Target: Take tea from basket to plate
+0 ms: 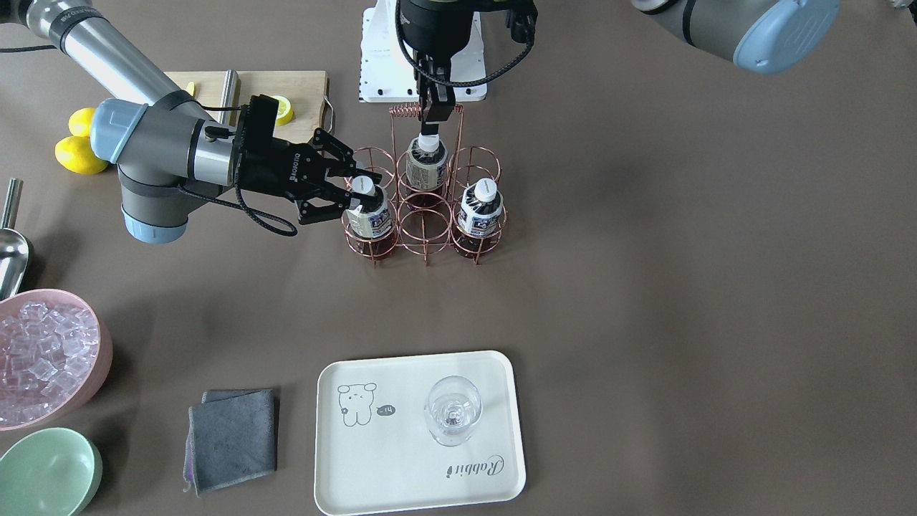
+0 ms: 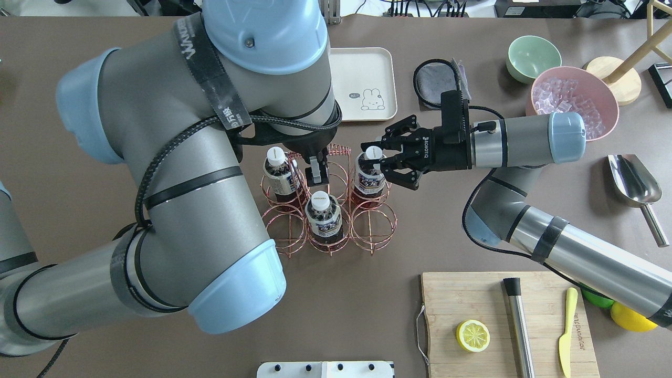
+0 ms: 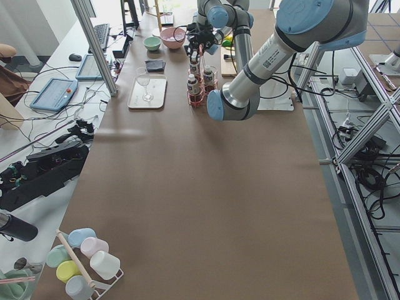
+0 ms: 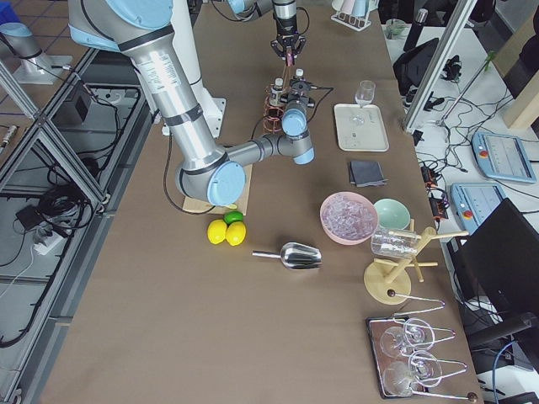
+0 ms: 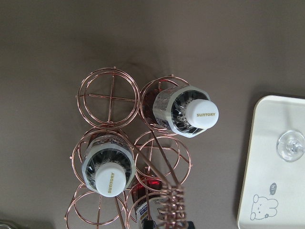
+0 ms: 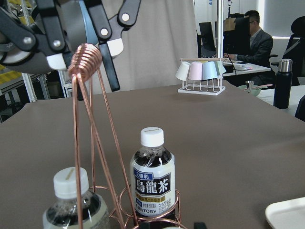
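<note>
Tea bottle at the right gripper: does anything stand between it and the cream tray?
Nothing visible stands on the table between the basket and the tray. But the tea bottle sits down in its cell, and a glass stands on the tray.

One camera looks down over my shoulders, another faces me across the table (image 1: 645, 287) — both hold the basket (image 1: 398, 218) and the plate (image 1: 401, 466). Two watch from far off at the table's ends. My left wrist camera looks straight down on the basket; the right, level, close beside it.
</note>
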`<state>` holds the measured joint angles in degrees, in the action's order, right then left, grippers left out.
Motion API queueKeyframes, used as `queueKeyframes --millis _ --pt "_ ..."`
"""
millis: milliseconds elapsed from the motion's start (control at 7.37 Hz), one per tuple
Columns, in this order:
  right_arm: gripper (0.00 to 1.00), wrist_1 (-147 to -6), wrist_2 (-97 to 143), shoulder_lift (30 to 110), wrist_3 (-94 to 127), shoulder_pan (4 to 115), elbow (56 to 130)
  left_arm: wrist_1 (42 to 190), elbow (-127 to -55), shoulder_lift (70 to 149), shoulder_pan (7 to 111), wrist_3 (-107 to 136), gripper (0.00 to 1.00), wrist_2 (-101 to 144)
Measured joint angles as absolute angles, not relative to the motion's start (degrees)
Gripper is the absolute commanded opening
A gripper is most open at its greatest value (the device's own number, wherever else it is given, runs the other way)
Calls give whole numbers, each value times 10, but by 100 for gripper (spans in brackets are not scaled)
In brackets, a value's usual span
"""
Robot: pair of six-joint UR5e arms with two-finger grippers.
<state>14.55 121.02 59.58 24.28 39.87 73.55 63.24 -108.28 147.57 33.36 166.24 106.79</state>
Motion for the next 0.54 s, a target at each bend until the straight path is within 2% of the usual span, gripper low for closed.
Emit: queueKeyframes --millis 543 --pt "0 109 1214 595 258 427 781 632 -1083 1476 334 1663 0 1068"
